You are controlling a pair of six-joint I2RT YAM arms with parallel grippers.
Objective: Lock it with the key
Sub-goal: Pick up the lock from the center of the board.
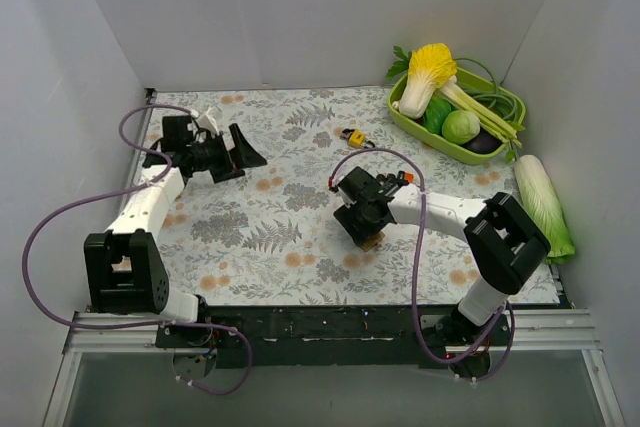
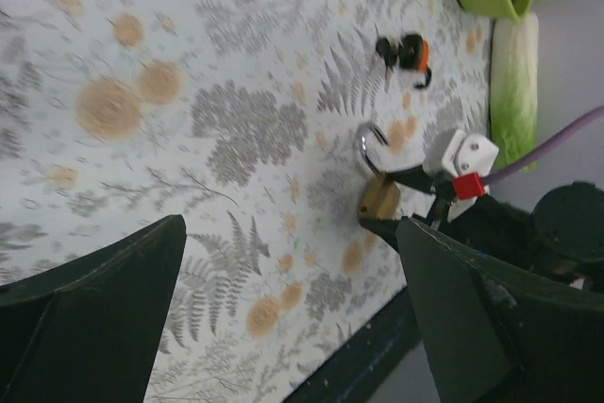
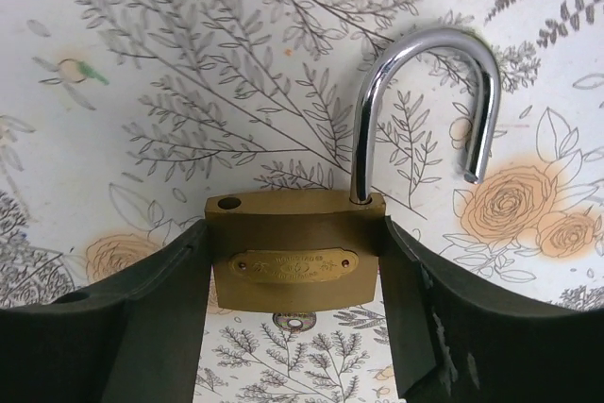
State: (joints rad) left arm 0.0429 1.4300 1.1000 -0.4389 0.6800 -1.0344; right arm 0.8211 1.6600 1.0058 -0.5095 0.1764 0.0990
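Brass padlock [image 3: 297, 257] sits clamped across its body between the fingers of the right gripper [image 3: 294, 280], just past the middle of the table [image 1: 260, 237] toward 4 o'clock. Its steel shackle [image 3: 425, 92] stands raised, the free end out of its hole, so the lock is open. The key [image 1: 352, 136], with its coloured tag, lies on the cloth well apart, at about 12 o'clock from the padlock, untouched. The left gripper [image 2: 291, 233] hangs at the table's 9 o'clock side, fingers spread wide, holding nothing. By my reading only the steadying grip is done; fetching the key, closing the shackle and turning the key are not yet done.
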